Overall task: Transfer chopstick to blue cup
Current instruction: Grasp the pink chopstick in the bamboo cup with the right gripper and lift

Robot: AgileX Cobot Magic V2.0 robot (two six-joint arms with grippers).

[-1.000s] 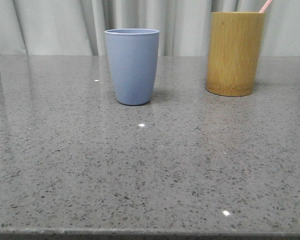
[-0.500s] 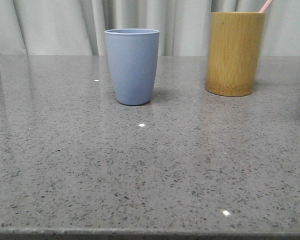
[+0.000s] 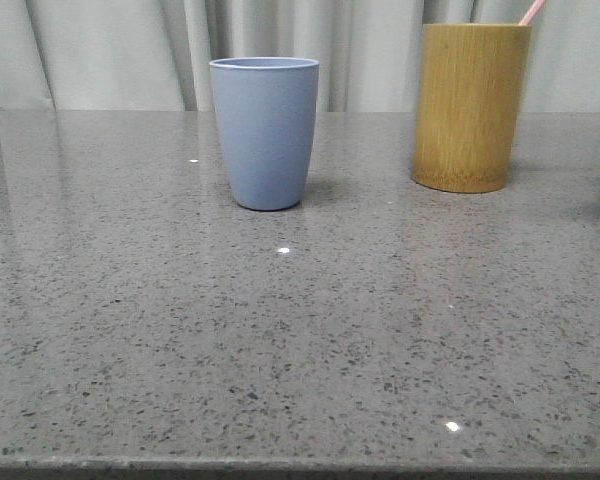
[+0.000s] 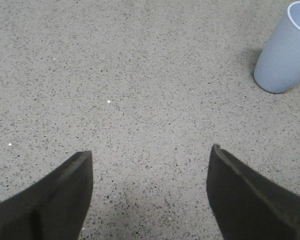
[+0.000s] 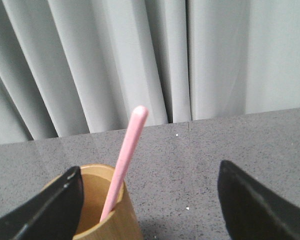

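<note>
The blue cup [image 3: 265, 132] stands upright on the grey stone table, left of centre at the back; it also shows in the left wrist view [image 4: 285, 55]. A pale pink chopstick [image 5: 122, 162] leans inside the yellow-brown bamboo holder [image 3: 469, 106] at the back right; only its tip [image 3: 531, 11] shows in the front view. My right gripper [image 5: 150, 172] is open, above and near the holder, the chopstick between its spread fingers but not touched. My left gripper [image 4: 151, 157] is open and empty over bare table, apart from the blue cup.
A grey speckled stone table [image 3: 300, 340] runs to a front edge at the bottom of the front view. Pale grey curtains [image 3: 120, 50] hang behind the table's back edge. Neither arm shows in the front view.
</note>
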